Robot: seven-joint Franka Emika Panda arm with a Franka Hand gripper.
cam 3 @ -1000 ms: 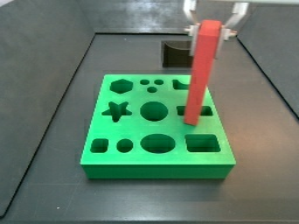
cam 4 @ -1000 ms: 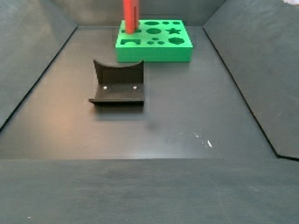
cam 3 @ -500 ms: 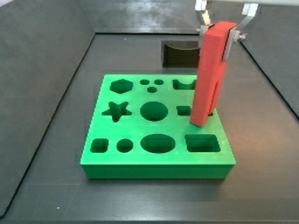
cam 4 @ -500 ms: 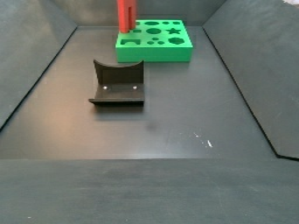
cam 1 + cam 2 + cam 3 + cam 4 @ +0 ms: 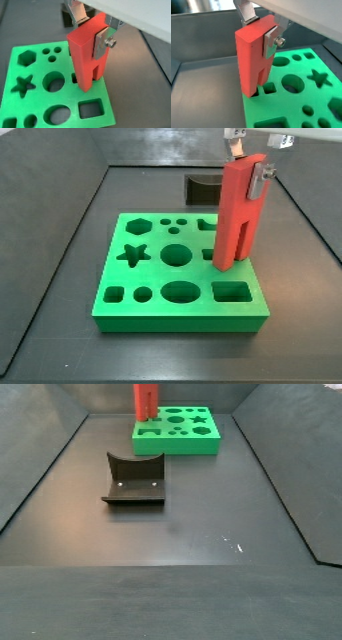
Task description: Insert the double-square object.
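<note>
Red-orange double-square object upright, top clamped in the pincer, prong tips at the green board

gripper: fingers clamp double-square object at top | object: upright, lower end over green block | star hole: 9 o'clock of object

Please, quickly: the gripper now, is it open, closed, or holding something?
Gripper: closed on the double-square object, held upright over the green board.

Bright, even light, soft shadows.
The gripper up top looks blurry close up; the dark floor shines a little.
</note>
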